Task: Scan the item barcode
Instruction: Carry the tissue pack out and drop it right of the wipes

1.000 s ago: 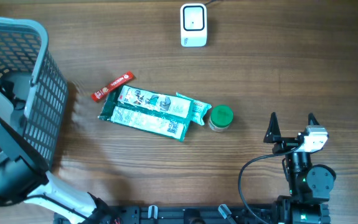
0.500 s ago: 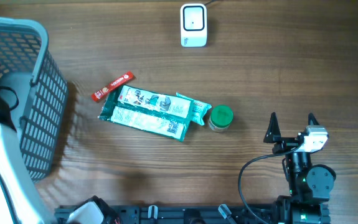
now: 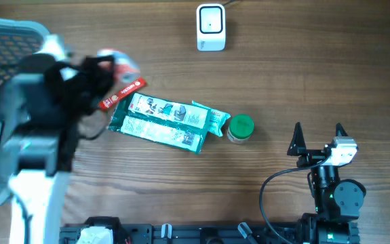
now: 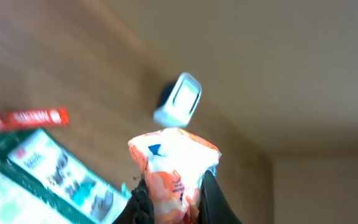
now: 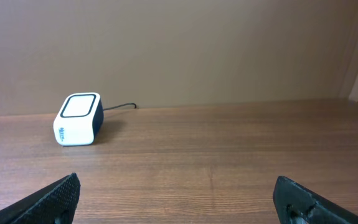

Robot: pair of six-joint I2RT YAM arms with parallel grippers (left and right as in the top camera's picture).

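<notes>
My left gripper (image 4: pixel 174 198) is shut on a crinkly orange and white packet (image 4: pixel 172 163), held up in the air. In the overhead view the left arm is blurred, and the left gripper (image 3: pixel 106 68) carries the packet (image 3: pixel 119 61) just right of the basket. The white barcode scanner (image 3: pixel 210 27) stands at the far middle of the table; it shows beyond the packet as the scanner (image 4: pixel 179 99) in the left wrist view. My right gripper (image 3: pixel 317 139) rests open at the near right with nothing between its fingers.
A grey mesh basket (image 3: pixel 5 37) fills the far left. A red stick packet (image 3: pixel 122 93), two teal packages (image 3: pixel 167 122) and a green-lidded jar (image 3: pixel 240 127) lie mid-table. The right wrist view shows the scanner (image 5: pixel 78 118) far left across bare wood.
The left arm has come up out of the basket and swung right over the table, now gripping the orange and white packet. The right arm has not moved.
</notes>
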